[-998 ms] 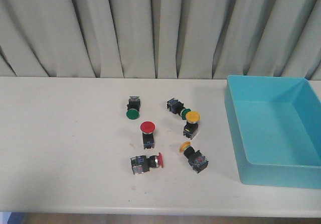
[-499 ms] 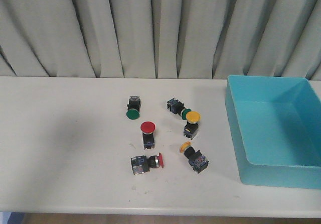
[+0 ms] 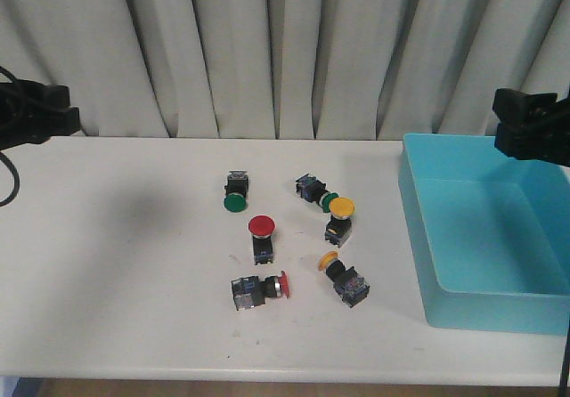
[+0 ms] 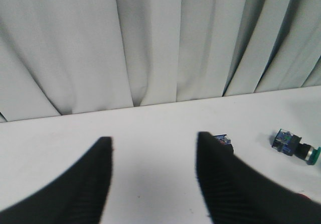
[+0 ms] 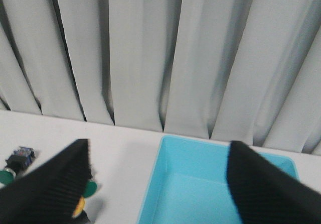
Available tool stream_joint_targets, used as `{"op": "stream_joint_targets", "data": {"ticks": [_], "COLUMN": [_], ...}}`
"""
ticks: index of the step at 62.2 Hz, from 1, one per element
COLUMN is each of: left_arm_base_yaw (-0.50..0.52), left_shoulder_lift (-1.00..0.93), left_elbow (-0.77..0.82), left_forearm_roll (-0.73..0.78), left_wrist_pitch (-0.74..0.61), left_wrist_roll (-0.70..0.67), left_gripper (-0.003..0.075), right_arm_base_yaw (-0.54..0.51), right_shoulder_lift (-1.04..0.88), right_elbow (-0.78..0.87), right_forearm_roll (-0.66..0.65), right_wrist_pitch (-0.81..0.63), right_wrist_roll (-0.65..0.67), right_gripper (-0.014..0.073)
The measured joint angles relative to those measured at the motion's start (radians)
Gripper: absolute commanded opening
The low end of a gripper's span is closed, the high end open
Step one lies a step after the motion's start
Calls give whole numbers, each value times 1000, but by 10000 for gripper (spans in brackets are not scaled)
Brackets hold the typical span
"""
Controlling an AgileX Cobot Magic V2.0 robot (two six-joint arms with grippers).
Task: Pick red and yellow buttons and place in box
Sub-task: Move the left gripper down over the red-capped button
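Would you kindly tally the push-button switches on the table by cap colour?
Red buttons: 2
Yellow buttons: 2
Green buttons: 2
Total: 6, all on the table, none in the box.

open pincer (image 5: 155, 184), turquoise box (image 5: 200, 184), grey curtain (image 5: 150, 48)

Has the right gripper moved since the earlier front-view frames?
Yes. It was out of view then; now the right gripper has come in from the right edge, above the box's far right corner.
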Motion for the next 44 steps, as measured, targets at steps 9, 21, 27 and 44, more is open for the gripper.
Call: {"op": "stream_joint_targets", "data": {"ticks": [9, 21, 27, 44], "left_arm_base_yaw": [0, -1, -25, -212], "left_shoulder_lift": [51, 96, 124, 310], "left_elbow": [-6, -6, -29, -312], "left_forearm_roll": [0, -18, -23, -35], "left_wrist_pitch": [12, 11, 16, 136], "left_wrist_roll": [1, -19, -13, 27], "left_gripper": [566, 566, 566, 566], "right_arm_base_yaw": [0, 0, 0, 0], "right_shoulder_lift": [9, 9, 9, 28], "right_elbow": [0, 0, 0, 0], "right_forearm_roll": [-8, -8, -8, -8], "right_wrist_pitch": [28, 84, 115, 122], "right_wrist_roll": [-1, -1, -1, 0], "right_gripper": [672, 633, 615, 596]}}
